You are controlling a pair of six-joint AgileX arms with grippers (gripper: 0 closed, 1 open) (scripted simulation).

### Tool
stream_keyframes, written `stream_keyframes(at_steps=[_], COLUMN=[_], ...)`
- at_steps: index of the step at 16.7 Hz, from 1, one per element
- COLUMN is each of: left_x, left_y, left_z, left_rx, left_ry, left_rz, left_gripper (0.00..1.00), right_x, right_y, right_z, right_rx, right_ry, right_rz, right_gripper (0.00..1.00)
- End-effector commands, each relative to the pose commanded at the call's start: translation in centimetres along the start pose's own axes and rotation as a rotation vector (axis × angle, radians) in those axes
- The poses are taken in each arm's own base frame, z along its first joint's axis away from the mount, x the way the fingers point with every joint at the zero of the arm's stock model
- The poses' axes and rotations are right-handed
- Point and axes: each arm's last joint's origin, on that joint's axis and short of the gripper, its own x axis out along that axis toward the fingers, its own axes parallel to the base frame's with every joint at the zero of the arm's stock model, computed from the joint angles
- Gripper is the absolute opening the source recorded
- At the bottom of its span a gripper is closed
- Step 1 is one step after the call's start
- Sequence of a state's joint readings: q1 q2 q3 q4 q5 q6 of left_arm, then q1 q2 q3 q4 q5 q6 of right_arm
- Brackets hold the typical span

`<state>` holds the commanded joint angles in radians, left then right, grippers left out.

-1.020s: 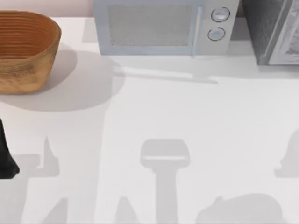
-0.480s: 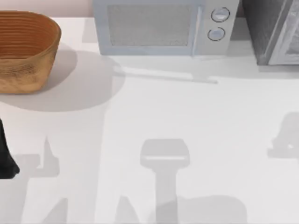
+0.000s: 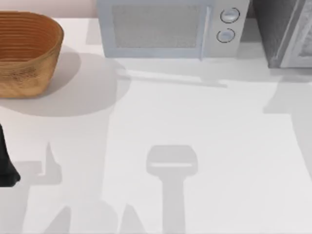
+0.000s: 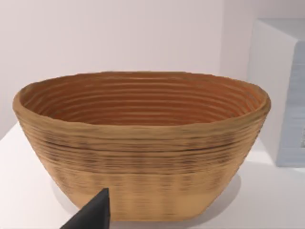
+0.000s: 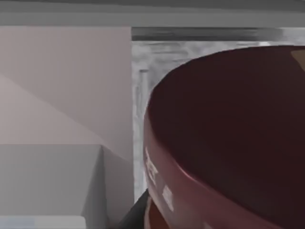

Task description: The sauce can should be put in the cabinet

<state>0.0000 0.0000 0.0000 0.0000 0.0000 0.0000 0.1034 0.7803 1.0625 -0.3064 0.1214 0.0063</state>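
1. Woven brown basket (image 3: 24, 51) stands on the white desk (image 3: 195, 126) at its far left corner; the left wrist view shows it (image 4: 143, 143) upright, with a ribbed orange-brown inside and nothing seen in it.
2. Left arm (image 3: 6, 161) is parked at the left edge of the desk, just nearer than the basket. A dark tip of the left pincer (image 4: 93, 214) shows low in the left wrist view, in front of the basket wall. Cannot tell whether its fingers are parted or closed.
3. White microwave (image 3: 168, 27) stands along the far edge at centre, door facing the desk, two round knobs (image 3: 228, 24) on its right side. Its white side also shows in the left wrist view (image 4: 281, 95), just beside the basket.
4. Cabinet (image 3: 285, 31), grey with a dark speckled side, stands at the far right corner, just right of the microwave.
5. Right wrist view: the sauce can (image 5: 228, 138) sits very close to the camera, with its maroon top and side in sight and a strip of orange at its lower edge. Behind it, speckled grey cabinet surface (image 5: 157, 62) and a pale grey framed edge.
6. Right pincer: a dark sliver beside the can may be a finger, but I cannot tell the grip state.
7. Broad grey shadows lie across the right part of the desk in the top view.
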Motion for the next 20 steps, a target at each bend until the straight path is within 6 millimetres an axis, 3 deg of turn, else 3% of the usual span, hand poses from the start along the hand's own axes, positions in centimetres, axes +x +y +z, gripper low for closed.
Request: stream_keyframes(at_steps=[5,8,12,20], left_x=[0.0,0.0,0.0,0.0], left_y=[0.0,0.0,0.0,0.0], left_z=[0.0,0.0,0.0,0.0], left_rx=[0.000,0.000,0.000,0.000], left_ry=[0.000,0.000,0.000,0.000], left_rz=[0.000,0.000,0.000,0.000], left_gripper=[1.00,1.00,1.00,1.00], right_x=[3.0,5.7,8.6,9.3], right_y=[1.0,2.0,3.2,3.3], right_z=[8.6,11.4,12.3,12.2], right_rx=[0.018,0.022,0.010,0.010], right_ry=[-0.079,-0.070,-0.026,-0.018], right_rz=[-0.008,-0.007,0.015,0.017], right_gripper=[0.00,0.00,0.00,0.00])
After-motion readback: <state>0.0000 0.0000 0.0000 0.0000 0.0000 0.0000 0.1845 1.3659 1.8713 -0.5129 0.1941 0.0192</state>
